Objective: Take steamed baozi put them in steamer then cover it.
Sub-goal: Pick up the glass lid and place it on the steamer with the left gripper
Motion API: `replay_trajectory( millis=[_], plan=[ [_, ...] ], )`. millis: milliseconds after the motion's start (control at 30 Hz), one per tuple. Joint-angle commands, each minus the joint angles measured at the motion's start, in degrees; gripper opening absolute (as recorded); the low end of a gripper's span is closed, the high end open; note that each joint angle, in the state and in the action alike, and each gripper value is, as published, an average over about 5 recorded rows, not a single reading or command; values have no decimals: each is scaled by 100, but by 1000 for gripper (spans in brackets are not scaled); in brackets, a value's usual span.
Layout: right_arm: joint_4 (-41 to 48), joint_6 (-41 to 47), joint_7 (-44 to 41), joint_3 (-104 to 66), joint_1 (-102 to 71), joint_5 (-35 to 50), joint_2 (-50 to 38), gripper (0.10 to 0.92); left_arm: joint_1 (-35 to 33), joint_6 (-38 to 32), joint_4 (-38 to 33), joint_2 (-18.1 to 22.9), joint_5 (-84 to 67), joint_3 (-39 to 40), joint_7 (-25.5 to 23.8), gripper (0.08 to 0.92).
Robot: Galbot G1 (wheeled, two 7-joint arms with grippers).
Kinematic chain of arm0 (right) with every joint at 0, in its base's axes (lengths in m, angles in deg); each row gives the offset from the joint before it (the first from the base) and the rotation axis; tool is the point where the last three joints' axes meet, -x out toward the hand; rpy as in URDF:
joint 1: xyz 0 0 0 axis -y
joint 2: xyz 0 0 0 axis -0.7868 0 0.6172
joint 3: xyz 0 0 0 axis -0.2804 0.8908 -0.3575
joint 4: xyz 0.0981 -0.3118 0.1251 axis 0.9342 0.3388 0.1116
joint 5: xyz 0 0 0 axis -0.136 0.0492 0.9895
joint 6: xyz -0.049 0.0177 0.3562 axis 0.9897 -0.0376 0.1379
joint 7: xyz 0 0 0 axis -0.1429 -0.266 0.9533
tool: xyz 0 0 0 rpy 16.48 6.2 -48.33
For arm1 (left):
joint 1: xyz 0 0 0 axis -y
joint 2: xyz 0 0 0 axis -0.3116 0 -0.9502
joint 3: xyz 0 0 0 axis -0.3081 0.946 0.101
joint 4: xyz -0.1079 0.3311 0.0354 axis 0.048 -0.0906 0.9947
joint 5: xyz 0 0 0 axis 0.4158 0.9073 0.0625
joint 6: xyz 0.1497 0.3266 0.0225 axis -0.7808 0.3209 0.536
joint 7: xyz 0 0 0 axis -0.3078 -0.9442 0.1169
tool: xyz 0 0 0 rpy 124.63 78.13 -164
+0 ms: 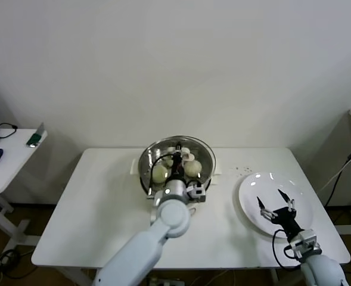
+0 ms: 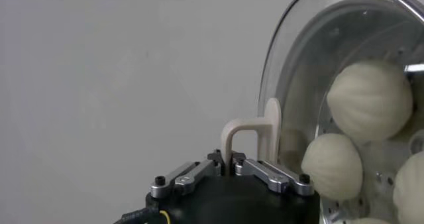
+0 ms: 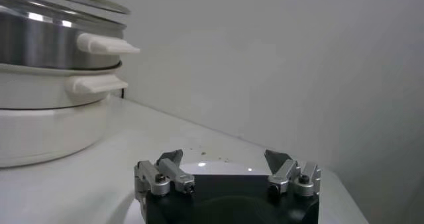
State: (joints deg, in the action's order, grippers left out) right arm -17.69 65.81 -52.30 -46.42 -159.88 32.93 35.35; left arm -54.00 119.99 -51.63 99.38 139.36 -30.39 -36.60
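Centrally, near the tabletop's (image 1: 103,208) far edge, the steamer (image 1: 148,176) holds the steamed baozi (image 1: 161,174) under the cover (image 1: 202,152), whose handle the left gripper (image 1: 179,162) clamps. Toward the right edge, the right gripper (image 1: 276,201) hovers spread over the plate (image 1: 249,205).

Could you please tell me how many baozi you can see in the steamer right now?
3 clearly, all under the glass lid in the steamer: baozi, baozi, baozi. A sliver at the wrist view's bottom edge may be a fourth.
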Motion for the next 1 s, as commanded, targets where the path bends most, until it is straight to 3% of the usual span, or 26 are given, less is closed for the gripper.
replay_trajectory(
  millis=[33, 1000],
  plan=[
    [7, 1, -3, 5, 14, -19, 0, 823, 104, 280, 413, 179, -82, 21, 209, 150],
    [42, -12, -31, 0, 50, -64, 30, 823, -19, 280, 390, 69, -166, -95, 344, 150]
  ],
)
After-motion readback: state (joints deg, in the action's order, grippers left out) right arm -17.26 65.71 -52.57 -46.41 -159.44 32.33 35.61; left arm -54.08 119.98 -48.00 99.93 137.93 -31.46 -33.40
